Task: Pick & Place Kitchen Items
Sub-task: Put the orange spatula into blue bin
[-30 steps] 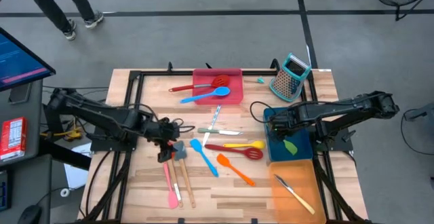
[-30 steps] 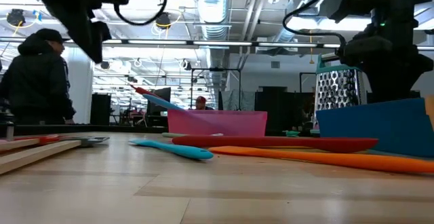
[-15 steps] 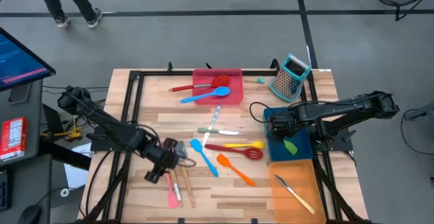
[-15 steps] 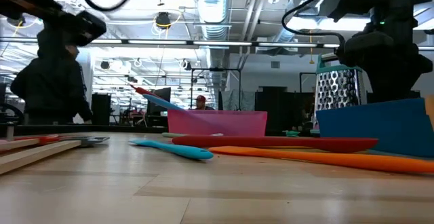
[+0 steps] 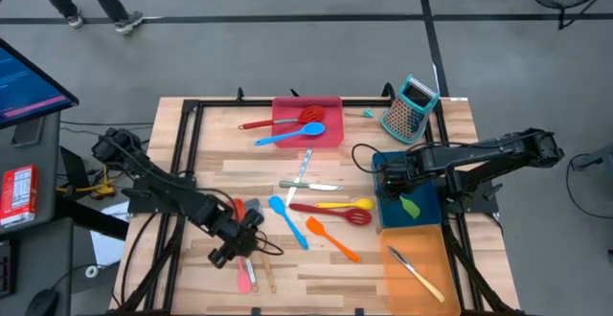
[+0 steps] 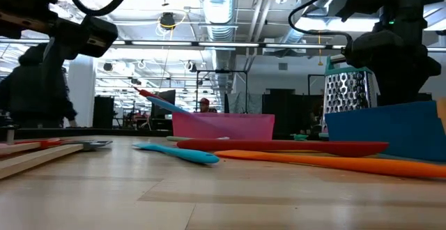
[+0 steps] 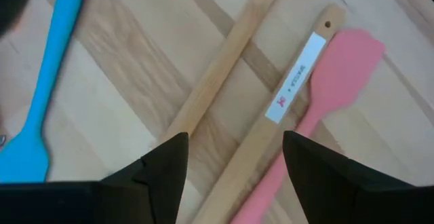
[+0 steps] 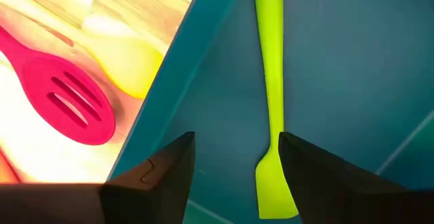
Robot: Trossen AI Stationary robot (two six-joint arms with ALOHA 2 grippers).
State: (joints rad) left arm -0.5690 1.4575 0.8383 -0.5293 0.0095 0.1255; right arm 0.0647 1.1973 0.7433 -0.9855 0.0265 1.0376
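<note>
Kitchen items lie spread over the table's middle: a blue spatula [image 5: 288, 221], a red slotted turner [image 5: 335, 214], a yellow spoon [image 5: 347, 203] and an orange spatula [image 5: 330, 237]. Near the front left lie a pink spatula [image 7: 342, 68] and two wooden-handled utensils [image 7: 224, 68]. My left gripper [image 5: 249, 239] hangs open just above these, and one labelled wooden handle [image 7: 288, 98] runs between its fingers without touching them. My right gripper [image 5: 393, 177] points down, open, over the blue tray [image 5: 426, 190]. In that tray a green spatula [image 8: 271, 81] lies flat.
A red tray [image 5: 330, 105] at the far edge carries a red slotted spoon and a blue spoon that stick out over its left rim. An orange tray [image 5: 436, 244] at the front right holds a silver knife [image 5: 414, 271]. The box grater [image 5: 410, 108] stands at the far right. A person walks beyond the table.
My left gripper has gone toward the table's near edge and a little right, has sunk and has rolled about its own axis. It now hangs over the wooden handles and the pink spatula. No utensil has moved.
</note>
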